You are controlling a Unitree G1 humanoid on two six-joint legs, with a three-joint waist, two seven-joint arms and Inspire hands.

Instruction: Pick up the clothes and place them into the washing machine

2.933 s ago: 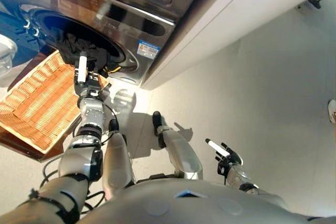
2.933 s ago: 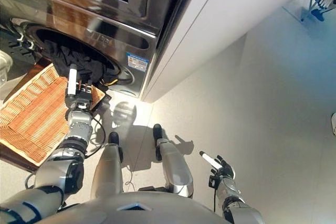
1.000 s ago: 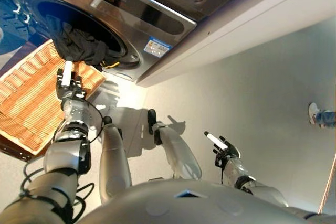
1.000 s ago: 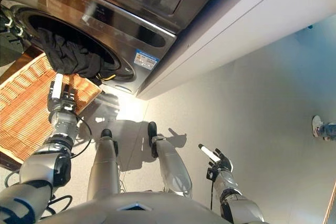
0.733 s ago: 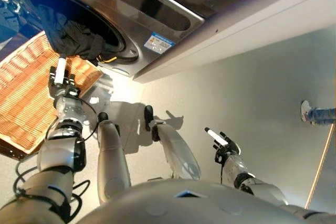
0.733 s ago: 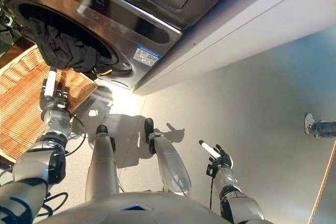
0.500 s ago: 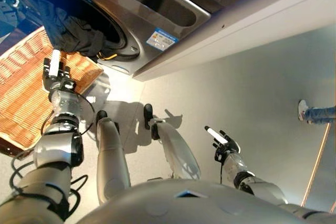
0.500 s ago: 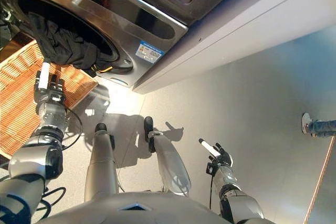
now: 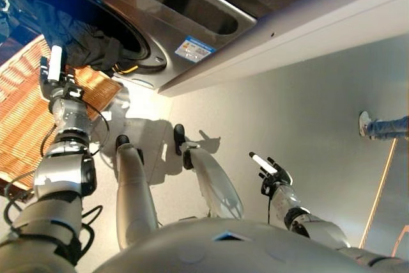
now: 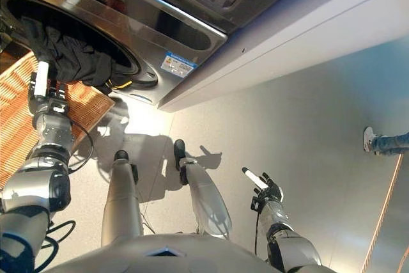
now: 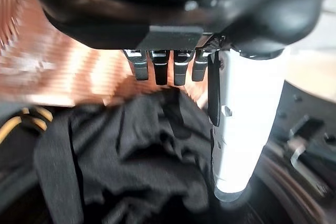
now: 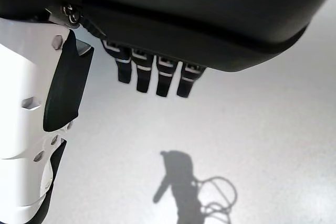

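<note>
At upper left, dark clothes (image 9: 86,46) spill half out of the washing machine (image 9: 192,20) drum, hanging over the lip above the wicker basket (image 9: 25,113). The left hand (image 9: 56,81), fingers relaxed and empty, sits just below. The soft, dark cloth looks best bunched at its hanging fold; it droops toward the lower left. The right hand (image 9: 271,174) hangs open and empty, lower right.
</note>
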